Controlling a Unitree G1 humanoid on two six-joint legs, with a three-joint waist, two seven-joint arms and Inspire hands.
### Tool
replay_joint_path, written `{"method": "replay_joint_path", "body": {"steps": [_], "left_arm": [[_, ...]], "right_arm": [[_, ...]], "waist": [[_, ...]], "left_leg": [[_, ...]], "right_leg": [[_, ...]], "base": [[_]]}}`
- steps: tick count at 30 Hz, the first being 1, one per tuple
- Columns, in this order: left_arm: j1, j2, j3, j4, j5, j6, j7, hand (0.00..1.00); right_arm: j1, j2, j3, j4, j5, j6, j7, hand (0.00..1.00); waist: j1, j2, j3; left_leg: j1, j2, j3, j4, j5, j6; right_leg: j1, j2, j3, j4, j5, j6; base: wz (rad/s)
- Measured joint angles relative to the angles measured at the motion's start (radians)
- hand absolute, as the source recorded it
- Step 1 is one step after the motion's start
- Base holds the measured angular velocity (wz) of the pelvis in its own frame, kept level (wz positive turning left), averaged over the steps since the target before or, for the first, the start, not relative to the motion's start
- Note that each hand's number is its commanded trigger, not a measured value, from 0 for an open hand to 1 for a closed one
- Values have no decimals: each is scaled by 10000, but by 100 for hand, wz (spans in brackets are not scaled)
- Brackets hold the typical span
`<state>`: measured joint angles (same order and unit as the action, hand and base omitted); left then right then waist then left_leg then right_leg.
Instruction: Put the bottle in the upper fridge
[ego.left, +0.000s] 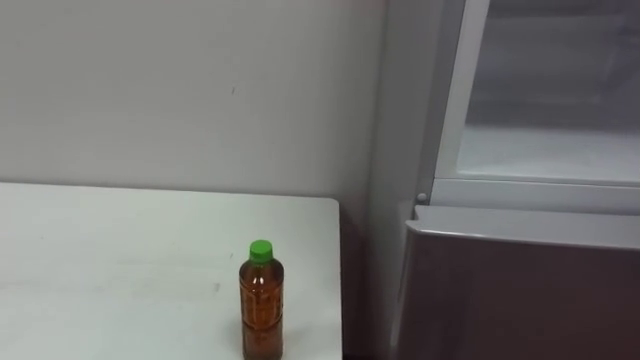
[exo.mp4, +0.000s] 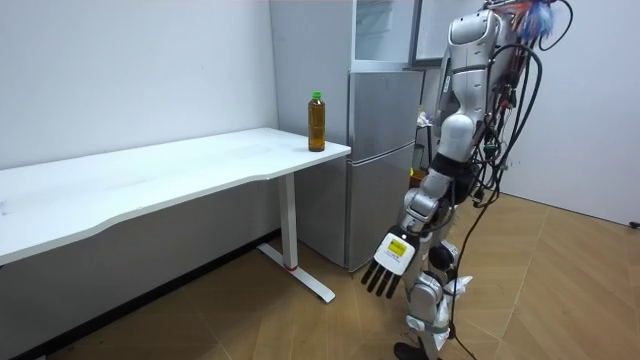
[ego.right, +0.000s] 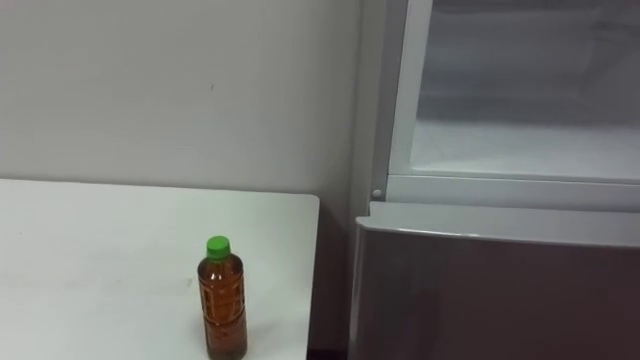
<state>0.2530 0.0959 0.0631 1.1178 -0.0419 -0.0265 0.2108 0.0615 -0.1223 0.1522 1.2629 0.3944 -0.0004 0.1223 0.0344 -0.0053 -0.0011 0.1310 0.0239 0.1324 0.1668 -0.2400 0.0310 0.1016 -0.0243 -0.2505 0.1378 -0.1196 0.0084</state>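
The long white rectangular table (ego.left: 120, 250) takes up the left of the eye views. The clear plastic bottle of brown drink with a green screw cap (ego.left: 262, 305) stands upright on it near the right end, at about six o'clock in the left eye view, with nothing touching it. At the bottle's two o'clock, just beside the table's end, is the tall grey fridge (ego.left: 520, 290). Its upper compartment (ego.left: 560, 150) looks open, with a pale, bare shelf inside.

The step in hand appears to be the reach for the bottle. It is tall and narrow, so it is best taken round the body below the cap, lifted straight up, then carried toward two o'clock high enough to clear the lower door's top edge.

The room view shows the robot standing upright before the fridge, off the table's end. Its left hand (exo.mp4: 392, 262) hangs low beside the leg, fingers straight, holding nothing. The eye views, in turn, look into the compartment, which the room view sees only narrowly from the side.
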Motion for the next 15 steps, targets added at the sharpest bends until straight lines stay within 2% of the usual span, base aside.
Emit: {"method": "replay_joint_path", "body": {"steps": [5, 7, 8, 10, 15], "left_arm": [[-70, 37, -84, -4, 158, -49, -111, 0], [-160, 41, -74, 4, 327, -100, -181, 0], [-184, 48, -88, 7, 361, -116, -190, 0], [-245, 54, -90, 3, 361, -178, -252, 0], [-299, 87, -111, -3, 365, -181, -259, 0]], "right_arm": [[65, -14, 21, -1365, -24, -40, 261, 0], [60, -15, 21, -2156, -42, -324, 546, 0], [72, -20, 26, -2385, -43, -341, 598, 0], [141, -18, 78, -3800, -97, -328, 734, 0], [79, -5, 450, -5862, -40, -448, 1043, 0]], "waist": [[13, 28, -4], [24, 43, -9], [24, 39, -7], [30, 66, 19], [75, 36, 27]], "left_leg": [[-11, -1, 28, 5, 3, 5], [-6, -3, 30, 4, 6, 10], [-2, -3, 30, 4, 7, 11], [-15, 5, 51, 8, 10, 15], [-126, -4, 76, 18, 9, 15]], "right_leg": [[-44, -8, 29, 42, 0, 0], [-47, -11, 44, 53, 0, 0], [-46, -12, 45, 59, 0, 0], [-105, -11, 58, 126, -1, 0], [-213, -16, 36, 125, 0, 0]], "base": [[-1], [0], [0], [-2], [-1]]}}
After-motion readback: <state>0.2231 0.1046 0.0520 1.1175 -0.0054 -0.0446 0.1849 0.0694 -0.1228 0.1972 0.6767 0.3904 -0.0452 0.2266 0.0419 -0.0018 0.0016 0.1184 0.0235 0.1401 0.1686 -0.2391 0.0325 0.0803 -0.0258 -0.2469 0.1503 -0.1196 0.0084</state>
